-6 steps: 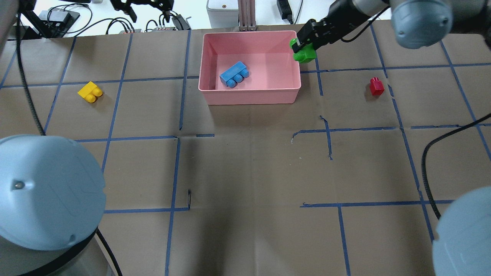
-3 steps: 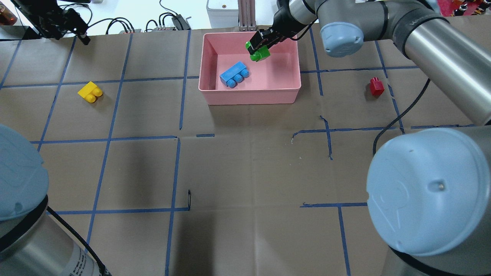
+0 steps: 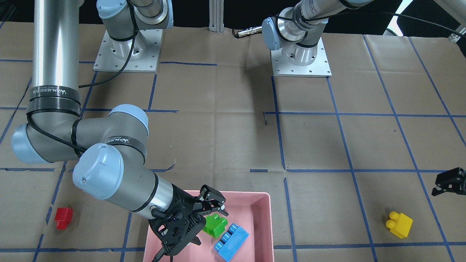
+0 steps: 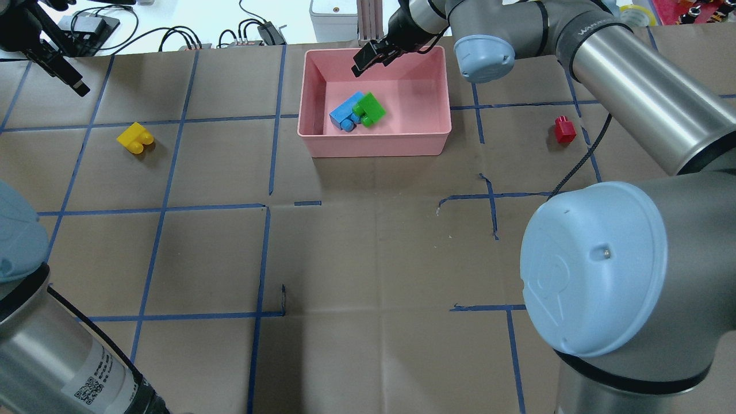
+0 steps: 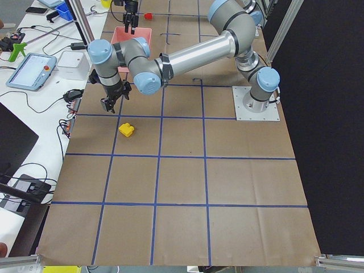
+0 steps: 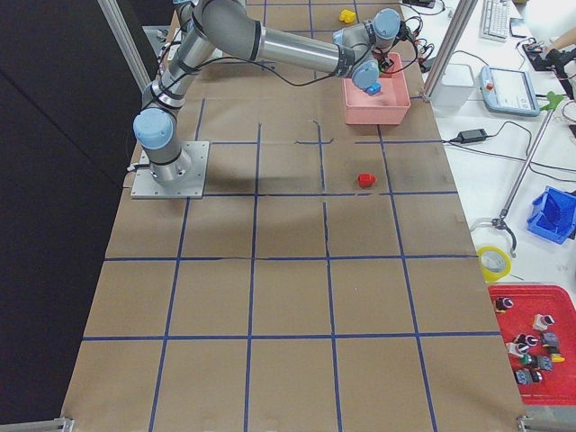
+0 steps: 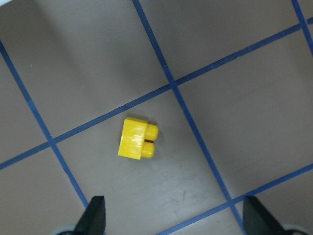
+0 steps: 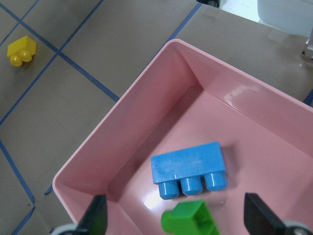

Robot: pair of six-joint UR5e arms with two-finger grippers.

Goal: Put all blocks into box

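The pink box (image 4: 374, 145) stands at the far middle of the table. The light blue brick (image 4: 344, 110) and the green brick (image 4: 370, 109) lie inside it, close together; both also show in the right wrist view, blue (image 8: 190, 166) and green (image 8: 190, 221). My right gripper (image 4: 372, 54) is open and empty above the box's far side. The yellow brick (image 4: 135, 138) lies on the table at the left. My left gripper (image 7: 176, 215) is open above and beyond the yellow brick (image 7: 138, 139). The red brick (image 4: 564, 129) lies to the right of the box.
The table is brown paper with a blue tape grid (image 4: 264, 207). Cables and small devices (image 4: 253, 31) lie behind the table's far edge. An aluminium post (image 4: 371, 23) stands just behind the box. The big arm elbows (image 4: 592, 264) fill the near corners of the overhead view.
My right gripper carried the green brick from the box's right rim over the box and let it go beside the blue brick. My left gripper moved left along the far edge.
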